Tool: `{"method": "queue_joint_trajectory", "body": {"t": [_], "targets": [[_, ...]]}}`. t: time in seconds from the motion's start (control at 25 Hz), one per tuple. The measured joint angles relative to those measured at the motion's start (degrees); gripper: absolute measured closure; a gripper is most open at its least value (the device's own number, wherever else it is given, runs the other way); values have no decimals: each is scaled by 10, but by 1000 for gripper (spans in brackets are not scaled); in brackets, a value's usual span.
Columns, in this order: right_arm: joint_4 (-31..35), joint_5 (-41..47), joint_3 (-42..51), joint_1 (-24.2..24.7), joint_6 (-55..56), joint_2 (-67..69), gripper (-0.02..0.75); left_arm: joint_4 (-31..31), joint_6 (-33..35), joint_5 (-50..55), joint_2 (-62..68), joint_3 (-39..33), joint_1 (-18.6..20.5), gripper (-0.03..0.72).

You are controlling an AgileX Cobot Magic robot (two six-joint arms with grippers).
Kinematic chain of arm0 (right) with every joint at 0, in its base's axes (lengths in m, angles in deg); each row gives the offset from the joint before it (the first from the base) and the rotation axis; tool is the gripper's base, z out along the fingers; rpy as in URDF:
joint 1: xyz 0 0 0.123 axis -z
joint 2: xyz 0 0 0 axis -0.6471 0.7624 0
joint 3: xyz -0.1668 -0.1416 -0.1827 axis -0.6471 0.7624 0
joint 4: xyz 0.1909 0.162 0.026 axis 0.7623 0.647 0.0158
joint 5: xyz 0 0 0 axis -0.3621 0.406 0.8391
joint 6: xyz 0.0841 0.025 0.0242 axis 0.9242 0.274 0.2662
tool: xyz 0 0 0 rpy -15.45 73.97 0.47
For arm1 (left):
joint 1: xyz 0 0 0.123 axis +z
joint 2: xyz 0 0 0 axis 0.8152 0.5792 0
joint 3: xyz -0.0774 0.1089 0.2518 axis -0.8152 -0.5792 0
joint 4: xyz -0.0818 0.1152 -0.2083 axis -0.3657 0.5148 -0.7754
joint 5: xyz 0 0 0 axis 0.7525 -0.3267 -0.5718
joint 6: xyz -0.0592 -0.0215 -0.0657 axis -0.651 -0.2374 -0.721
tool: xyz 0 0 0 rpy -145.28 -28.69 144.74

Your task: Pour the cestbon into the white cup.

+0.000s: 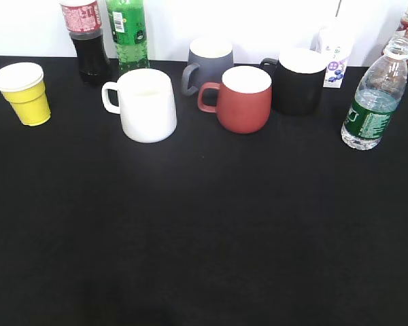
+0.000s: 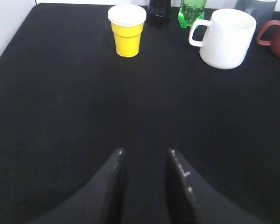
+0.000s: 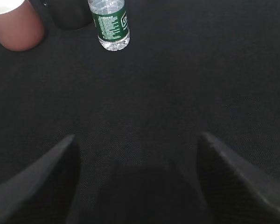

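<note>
The cestbon bottle (image 1: 372, 98), clear with a dark green label and no cap, stands upright at the right of the black table; its lower part shows in the right wrist view (image 3: 110, 24). The white cup (image 1: 147, 104) stands left of centre, handle to the left, and shows in the left wrist view (image 2: 225, 38). My left gripper (image 2: 145, 151) hovers over bare cloth, fingers slightly apart, holding nothing. My right gripper (image 3: 137, 137) is wide open and empty, well short of the bottle. Neither gripper shows in the exterior view.
A yellow paper cup (image 1: 25, 93) stands far left. A cola bottle (image 1: 87, 41) and a green soda bottle (image 1: 128, 34) stand at the back left. A grey mug (image 1: 208, 62), a red mug (image 1: 241, 98), a black mug (image 1: 297, 80) and a small carton (image 1: 334, 56) stand behind.
</note>
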Motion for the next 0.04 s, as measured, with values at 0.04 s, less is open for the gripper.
{"method": "queue_joint_trajectory", "body": {"t": [0.04], "targets": [[0, 0, 0, 0, 0, 0, 150, 0, 0, 0, 0, 0, 0, 465]]}}
